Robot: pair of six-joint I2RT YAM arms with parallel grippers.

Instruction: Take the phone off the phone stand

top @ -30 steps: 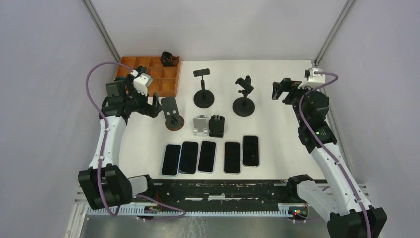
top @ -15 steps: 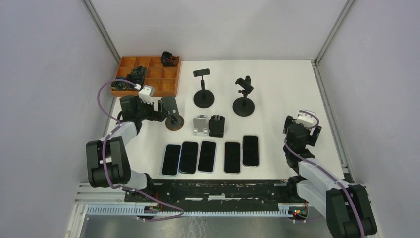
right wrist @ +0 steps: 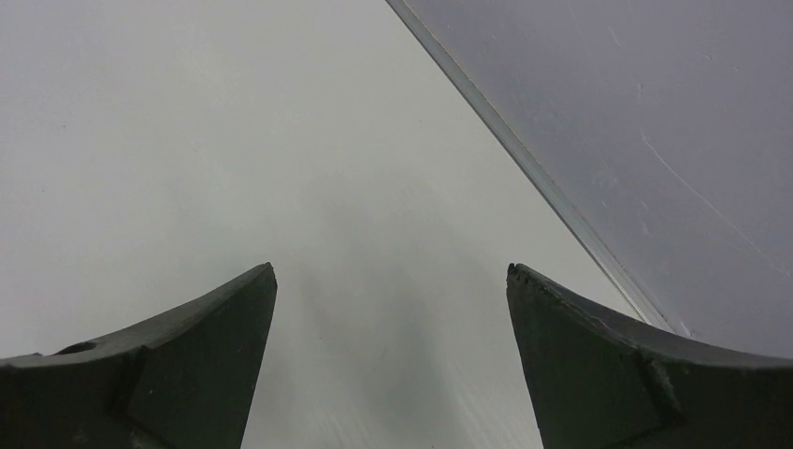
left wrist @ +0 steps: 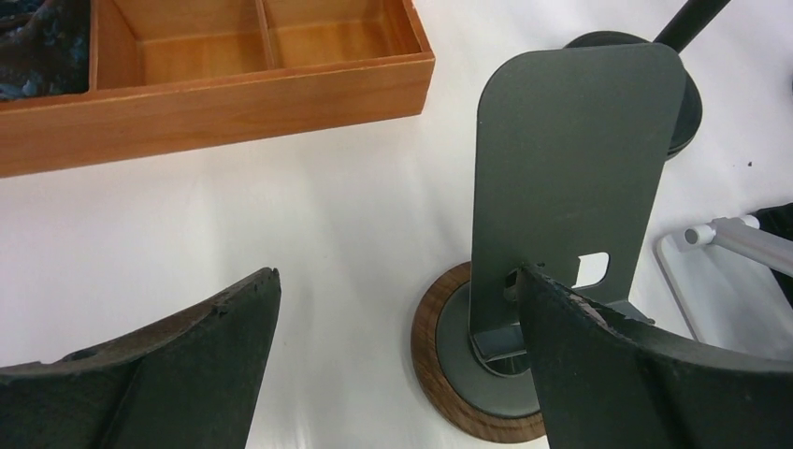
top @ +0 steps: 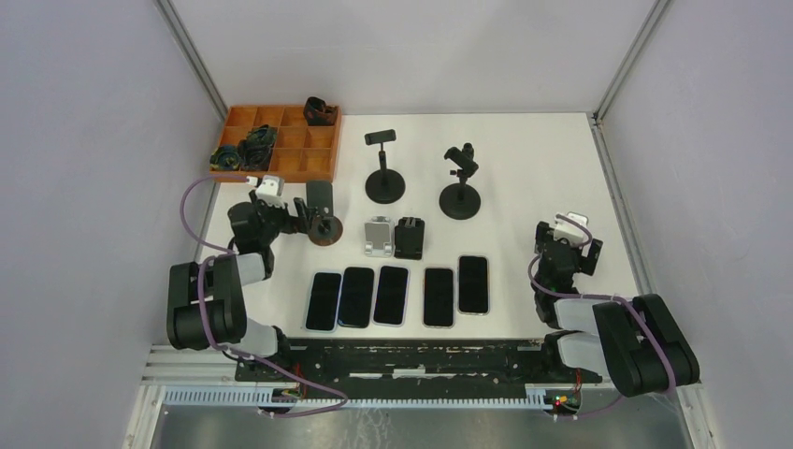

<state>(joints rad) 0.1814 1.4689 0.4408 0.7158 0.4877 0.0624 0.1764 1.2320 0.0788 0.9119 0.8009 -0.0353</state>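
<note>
White worktop (top: 524, 168): both your arms just folded down. Left hand (left wrist: 397, 281), right hand (right wrist: 393, 271) gaping, empty. Stand (left wrist: 561, 178) bare, phones (top: 390, 295) flat: task likely done.

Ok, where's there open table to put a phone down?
Best is the table's far right, between the clamp stand and the right rail. The far strip behind it is bare too. Crowded: the middle, from the orange tray to the phone row.

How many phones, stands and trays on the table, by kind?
Phones: 5
Stands: 5
Wooden tray: 1
Total: 11
</note>
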